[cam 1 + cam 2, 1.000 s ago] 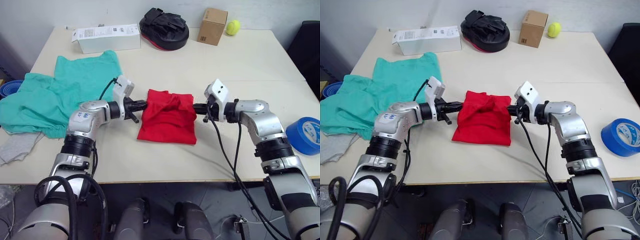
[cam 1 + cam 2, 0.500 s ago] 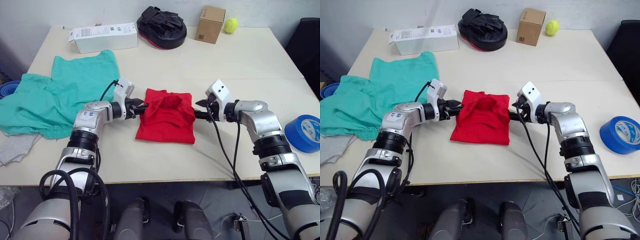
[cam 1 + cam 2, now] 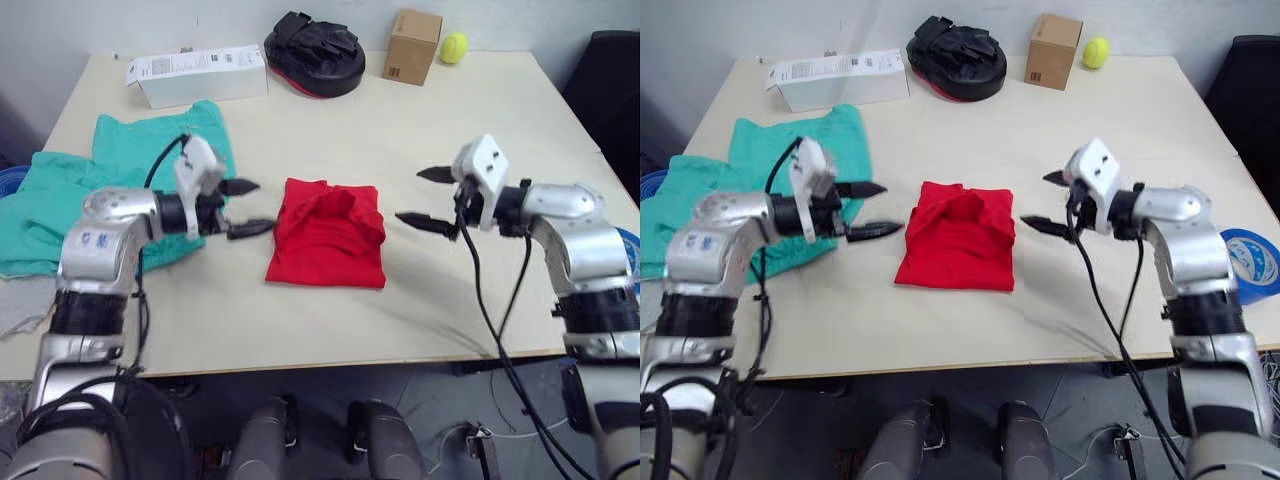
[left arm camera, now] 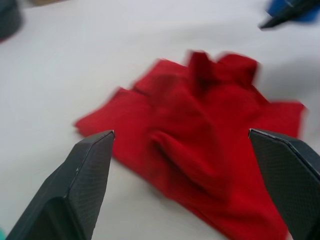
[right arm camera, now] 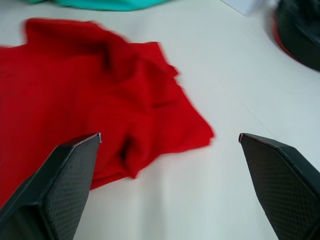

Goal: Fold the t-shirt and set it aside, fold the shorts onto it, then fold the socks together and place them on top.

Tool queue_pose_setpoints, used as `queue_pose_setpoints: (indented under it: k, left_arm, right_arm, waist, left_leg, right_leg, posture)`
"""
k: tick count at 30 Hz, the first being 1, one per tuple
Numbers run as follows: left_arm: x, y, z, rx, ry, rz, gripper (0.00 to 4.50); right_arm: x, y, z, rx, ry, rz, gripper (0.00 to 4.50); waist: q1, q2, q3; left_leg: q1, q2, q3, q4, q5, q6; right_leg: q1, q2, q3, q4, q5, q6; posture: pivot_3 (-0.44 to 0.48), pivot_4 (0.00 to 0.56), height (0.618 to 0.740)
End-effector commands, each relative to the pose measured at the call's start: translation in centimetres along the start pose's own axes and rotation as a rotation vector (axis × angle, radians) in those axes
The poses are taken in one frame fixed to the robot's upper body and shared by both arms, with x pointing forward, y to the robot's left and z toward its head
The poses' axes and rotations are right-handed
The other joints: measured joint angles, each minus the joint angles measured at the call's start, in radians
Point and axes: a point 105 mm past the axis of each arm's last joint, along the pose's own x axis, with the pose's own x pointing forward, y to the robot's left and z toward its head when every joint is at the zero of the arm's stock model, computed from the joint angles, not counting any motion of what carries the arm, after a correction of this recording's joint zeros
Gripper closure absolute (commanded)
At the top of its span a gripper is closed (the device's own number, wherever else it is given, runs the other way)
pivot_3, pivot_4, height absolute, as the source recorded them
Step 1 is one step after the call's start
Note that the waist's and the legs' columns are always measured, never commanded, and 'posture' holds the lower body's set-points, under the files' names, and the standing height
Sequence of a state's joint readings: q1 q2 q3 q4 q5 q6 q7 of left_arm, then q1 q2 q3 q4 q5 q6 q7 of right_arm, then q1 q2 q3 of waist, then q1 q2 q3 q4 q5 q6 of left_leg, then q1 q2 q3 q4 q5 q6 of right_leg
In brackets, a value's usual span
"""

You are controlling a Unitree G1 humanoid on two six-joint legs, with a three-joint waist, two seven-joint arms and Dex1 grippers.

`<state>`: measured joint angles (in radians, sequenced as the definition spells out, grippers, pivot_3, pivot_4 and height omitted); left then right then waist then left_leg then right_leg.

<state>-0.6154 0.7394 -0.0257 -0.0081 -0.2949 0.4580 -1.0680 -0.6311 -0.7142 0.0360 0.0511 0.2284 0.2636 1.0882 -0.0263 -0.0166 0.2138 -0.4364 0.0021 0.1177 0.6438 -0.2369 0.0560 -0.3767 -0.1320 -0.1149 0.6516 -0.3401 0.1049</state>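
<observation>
Both hands have let go of the t-shirt (image 3: 327,232) and drawn apart since a second ago — the left hand (image 3: 243,207) now hangs just off its left edge, fingers spread wide, and the right hand (image 3: 428,197) sits further off its right edge, also wide and holding nothing. Folded into a rough square with a rumpled far edge, the red shirt lies mid-surface (image 3: 400,120). Spread flat by the left arm are the teal shorts (image 3: 100,190) — a grey sock (image 3: 20,312) peeks out at the surface's near left edge.
</observation>
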Motion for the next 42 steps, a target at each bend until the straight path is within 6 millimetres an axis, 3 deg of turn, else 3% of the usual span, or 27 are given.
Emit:
queue_pose_setpoints:
  k: [1,8,10,13,16,17,23,26,29,30,35,42]
  left_arm:
    - [0.3,-3.6,-0.4,0.227,0.068,-0.144,0.02]
    - [1.7,-4.7,-3.0,0.421,0.147,-0.182,0.02]
    - [2.1,-4.6,-4.0,0.453,0.172,-0.185,0.00]
    - [2.9,-3.8,-4.6,0.445,0.172,-0.137,0.63]
    - [3.3,-3.2,-5.1,0.431,0.174,-0.108,1.60]
    - [3.4,-3.2,-5.2,0.431,0.174,-0.106,1.61]
    - [3.8,-3.1,-5.6,0.411,0.168,-0.096,1.61]
    - [4.0,-2.9,-5.5,0.390,0.153,-0.085,1.78]
    - [4.0,-3.0,-5.4,0.361,0.136,-0.091,2.48]
    - [4.0,-2.9,-5.3,0.356,0.133,-0.088,2.78]
    - [3.6,-3.0,-4.3,0.268,0.088,-0.097,4.40]
    - [1.1,-7.4,-4.6,0.145,0.127,-0.350,4.49]
  right_arm:
    - [-0.2,3.9,1.7,-0.228,-0.054,0.138,0.00]
    - [1.3,7.8,-1.4,-0.390,0.014,0.218,0.00]
    - [1.9,8.2,-2.3,-0.417,0.036,0.220,0.38]
    - [2.7,8.0,-3.4,-0.445,0.066,0.193,1.30]
    - [3.5,7.5,-4.0,-0.461,0.085,0.163,2.39]
    - [3.7,7.3,-4.1,-0.464,0.088,0.152,2.69]
    - [4.5,7.3,-5.2,-0.473,0.124,0.148,2.69]
    - [4.5,7.3,-5.4,-0.466,0.128,0.158,3.36]
    - [4.3,7.4,-5.3,-0.462,0.122,0.170,4.35]
    - [4.2,7.3,-5.2,-0.463,0.121,0.174,4.50]
    - [3.4,7.5,-4.5,-0.463,0.092,0.216,4.50]
    - [1.5,9.3,-3.7,-0.436,0.039,0.335,4.50]
  waist:
    - [0.001,0.000,0.000]
    - [0.006,0.000,0.000]
    - [0.005,0.000,0.000]
    - [0.004,0.000,0.000]
    - [0.006,0.000,0.000]
    - [0.004,0.000,0.000]
    - [0.005,-0.001,-0.001]
    - [0.006,-0.001,-0.001]
    - [0.007,-0.001,-0.001]
    - [0.006,-0.001,-0.001]
    - [0.006,-0.001,-0.001]
    - [0.000,-0.001,-0.001]
  left_leg:
    - [0.000,0.000,0.001,0.000,0.000,0.000]
    - [0.000,-0.001,0.003,0.000,0.000,-0.003]
    - [0.000,-0.001,0.003,0.000,0.000,-0.003]
    - [0.000,-0.001,0.003,0.000,0.000,-0.002]
    - [0.000,-0.001,0.002,0.001,0.003,0.002]
    - [0.000,-0.001,0.002,0.001,0.003,0.002]
    - [0.002,-0.001,0.002,0.001,0.003,0.003]
    - [0.002,-0.001,0.002,0.002,0.003,0.003]
    - [0.002,-0.001,0.002,0.002,0.003,0.003]
    - [0.002,-0.001,0.002,0.002,0.003,0.003]
    - [0.002,-0.001,0.001,0.002,0.003,0.003]
    - [0.002,0.000,0.001,0.001,0.003,0.003]
  right_leg:
    - [0.000,0.000,0.000,-0.001,0.000,0.000]
    - [0.001,-0.002,0.003,-0.009,0.000,-0.002]
    - [0.000,-0.002,0.004,-0.008,0.000,-0.002]
    - [0.000,-0.002,0.003,-0.006,0.000,-0.002]
    - [0.000,-0.002,0.002,-0.006,0.000,-0.002]
    - [0.000,-0.002,0.002,-0.006,0.000,-0.002]
    - [0.002,-0.002,0.002,-0.004,0.000,-0.002]
    - [0.003,-0.002,0.002,-0.005,0.000,-0.002]
    - [0.003,-0.003,0.002,-0.004,0.000,-0.002]
    - [0.003,-0.003,0.002,-0.004,0.000,-0.002]
    - [0.002,-0.002,0.002,-0.003,0.000,-0.002]
    - [0.002,-0.002,0.001,-0.004,0.001,-0.002]
  posture:
    - [0.000,0.150,0.740]
    - [0.000,0.150,0.740]
    - [0.000,0.150,0.740]
    - [0.000,0.150,0.740]
    - [0.000,0.150,0.740]
    - [0.000,0.150,0.740]
    - [0.000,0.150,0.740]
    - [0.000,0.150,0.740]
    - [0.000,0.150,0.740]
    - [0.000,0.150,0.740]
    - [0.000,0.150,0.740]
    - [0.000,0.150,0.740]
